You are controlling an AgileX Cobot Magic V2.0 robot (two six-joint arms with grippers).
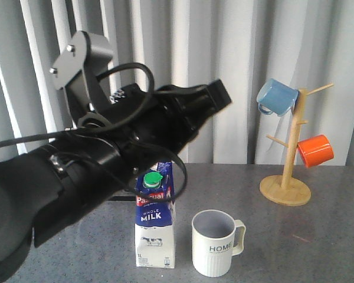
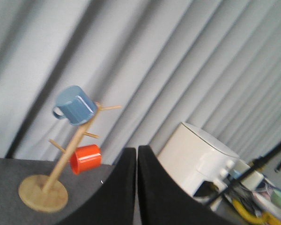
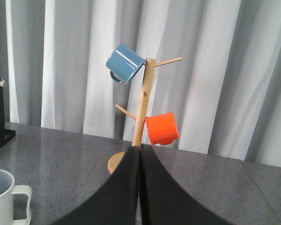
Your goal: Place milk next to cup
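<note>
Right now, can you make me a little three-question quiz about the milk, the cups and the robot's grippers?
1. True or false: the milk stands upright beside the cup marked HOME.
2. Which mug hangs higher on the wooden mug tree: A) the blue mug, B) the orange mug?
3. Fill in: the right gripper is ____ and holds nothing.

Key:
1. True; they are close together but not touching.
2. A
3. shut. The left gripper looks the same in its wrist view.
</note>
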